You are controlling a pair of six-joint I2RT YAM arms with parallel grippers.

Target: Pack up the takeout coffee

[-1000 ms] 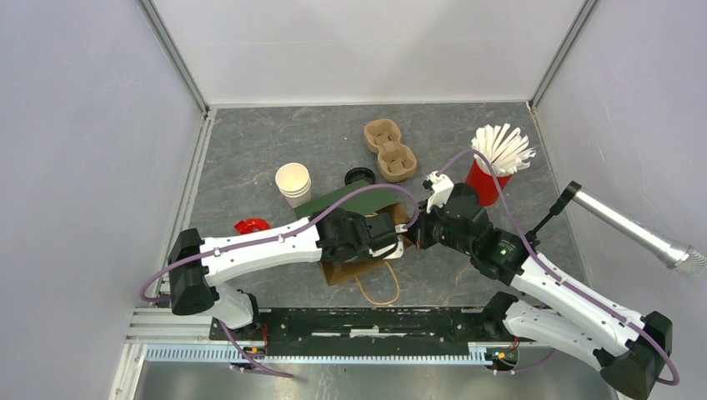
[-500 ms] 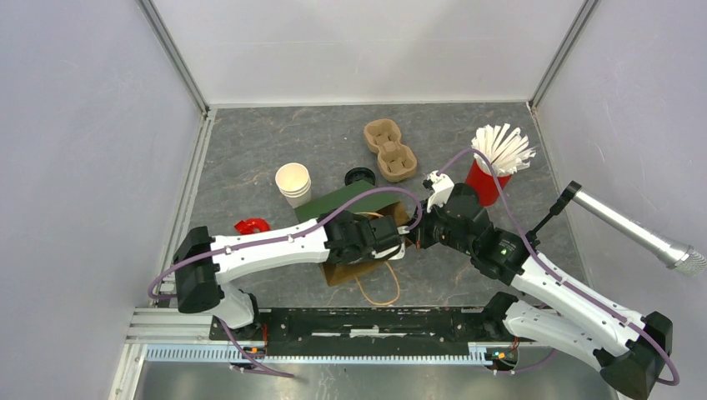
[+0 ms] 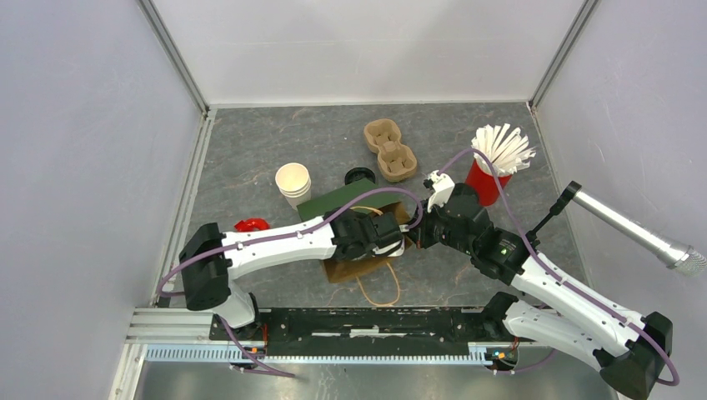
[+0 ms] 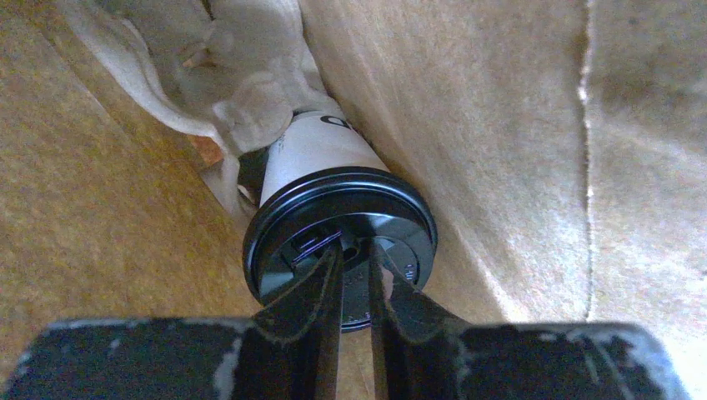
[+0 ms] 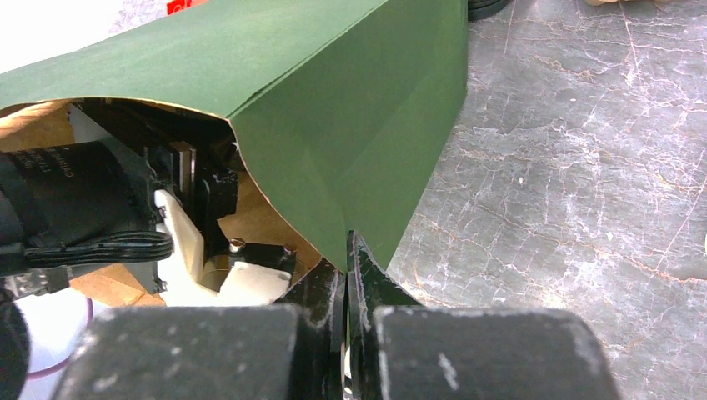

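Left gripper (image 4: 356,250) has advanced deeper into the green bag (image 5: 333,108) — takeout coffee (image 4: 310,148) lies tilted inside, black lid (image 4: 338,221) against the near-closed fingertips; whether they grip it cannot be told. Right gripper (image 5: 346,250) — clamped on the bag's rim.

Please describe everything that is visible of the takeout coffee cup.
The takeout coffee cup is white paper with dark lettering on its side and a round black plastic lid fitted on it. It lies tilted inside the paper bag, its side against the brown inner wall. The fingers of the left gripper, nearly together, meet the lid's top; whether they pinch it is unclear.
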